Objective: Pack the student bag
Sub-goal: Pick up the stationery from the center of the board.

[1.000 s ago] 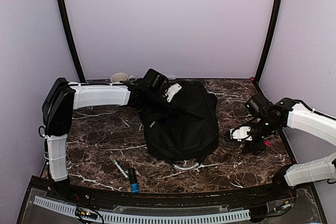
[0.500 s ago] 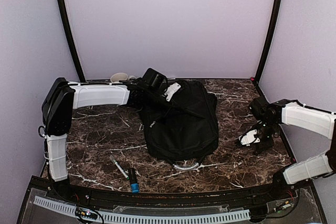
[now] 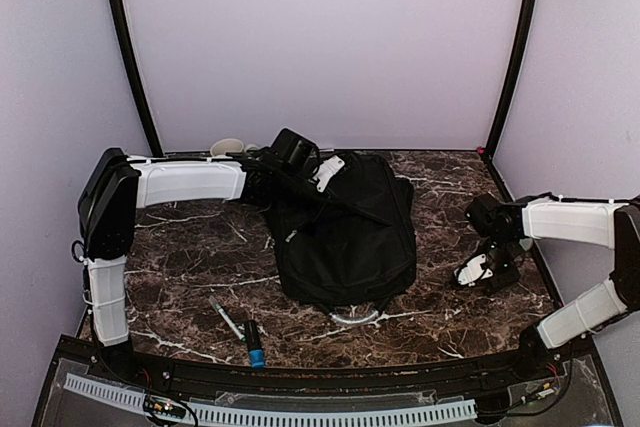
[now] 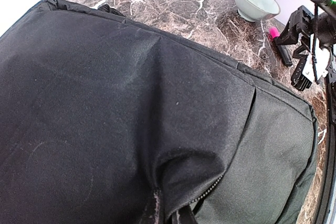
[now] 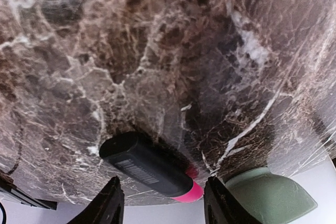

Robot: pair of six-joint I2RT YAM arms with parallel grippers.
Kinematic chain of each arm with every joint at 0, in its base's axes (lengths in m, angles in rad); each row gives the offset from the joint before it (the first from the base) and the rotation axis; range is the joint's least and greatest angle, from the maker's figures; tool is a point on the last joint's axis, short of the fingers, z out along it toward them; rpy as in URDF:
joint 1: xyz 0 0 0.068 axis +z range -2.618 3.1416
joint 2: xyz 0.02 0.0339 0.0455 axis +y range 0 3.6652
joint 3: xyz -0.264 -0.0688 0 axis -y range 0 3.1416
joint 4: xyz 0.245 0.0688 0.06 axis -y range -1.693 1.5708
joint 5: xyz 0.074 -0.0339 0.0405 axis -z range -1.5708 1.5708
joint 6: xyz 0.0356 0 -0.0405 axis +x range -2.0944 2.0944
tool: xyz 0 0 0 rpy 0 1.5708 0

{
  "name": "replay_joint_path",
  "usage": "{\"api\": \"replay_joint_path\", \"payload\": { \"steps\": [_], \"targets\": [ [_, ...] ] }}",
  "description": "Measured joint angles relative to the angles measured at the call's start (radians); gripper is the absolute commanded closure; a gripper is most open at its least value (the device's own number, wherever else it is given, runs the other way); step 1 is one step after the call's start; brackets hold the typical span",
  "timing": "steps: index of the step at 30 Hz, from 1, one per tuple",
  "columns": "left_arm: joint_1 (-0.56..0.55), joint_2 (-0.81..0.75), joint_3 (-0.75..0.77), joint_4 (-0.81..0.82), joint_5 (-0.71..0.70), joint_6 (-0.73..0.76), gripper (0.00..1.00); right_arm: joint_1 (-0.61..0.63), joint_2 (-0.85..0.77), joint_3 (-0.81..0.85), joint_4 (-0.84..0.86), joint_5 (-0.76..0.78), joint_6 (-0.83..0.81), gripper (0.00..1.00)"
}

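Moved the right gripper (image 3: 478,269) only slightly, still at the mid-right of the overhead view, low over the marble table (image 3: 200,247). Nothing held there yet: fingers parted, a black marker with a pink cap (image 5: 149,166) lying ahead of the fingertips. Kept the left gripper (image 3: 325,175) clamped on a pinch of fabric at the upper edge of the student bag (image 3: 345,232), lying unmoved at centre frame. Probably lining up the marker as the next item to pack. Worth minding the green bowl (image 5: 270,192) just beside it.
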Motion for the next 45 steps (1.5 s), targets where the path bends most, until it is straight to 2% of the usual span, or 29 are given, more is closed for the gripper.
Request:
{"api": "replay_joint_path", "payload": {
  "steps": [5, 11, 16, 19, 27, 29, 34, 41, 45],
  "targets": [
    [0.0, 0.0, 0.0, 0.0, -0.003, 0.0, 1.0, 0.0, 0.031, -0.031, 0.038, 0.023, 0.0, 0.57],
    [-0.001, 0.0, -0.002, 0.0, -0.003, 0.0, 1.0, -0.001, 0.061, -0.041, 0.044, 0.033, 0.016, 0.75],
    [-0.001, 0.0, -0.002, 0.0, -0.003, 0.0, 1.0, 0.005, 0.125, 0.018, 0.01, 0.017, 0.077, 0.8],
    [-0.001, 0.0, -0.002, 0.0, -0.003, 0.0, 1.0, 0.048, 0.156, 0.059, -0.013, -0.022, 0.135, 0.8],
    [-0.001, 0.0, -0.002, 0.0, -0.003, 0.0, 1.0, 0.319, 0.201, 0.163, -0.042, -0.195, 0.351, 0.79],
    [-0.001, 0.0, -0.002, 0.0, -0.002, 0.001, 1.0, 0.359, 0.244, 0.19, -0.043, -0.225, 0.41, 0.74],
    [-0.002, 0.0, -0.003, -0.001, -0.003, 0.001, 1.0, 0.367, 0.28, 0.209, -0.051, -0.241, 0.483, 0.61],
    [-0.002, 0.0, -0.003, -0.001, -0.003, 0.001, 1.0, 0.354, 0.212, 0.155, -0.043, -0.264, 0.531, 0.57],
    [-0.002, 0.0, -0.003, -0.001, -0.003, 0.001, 1.0, 0.302, 0.132, 0.117, -0.052, -0.266, 0.536, 0.56]
  ]
}}
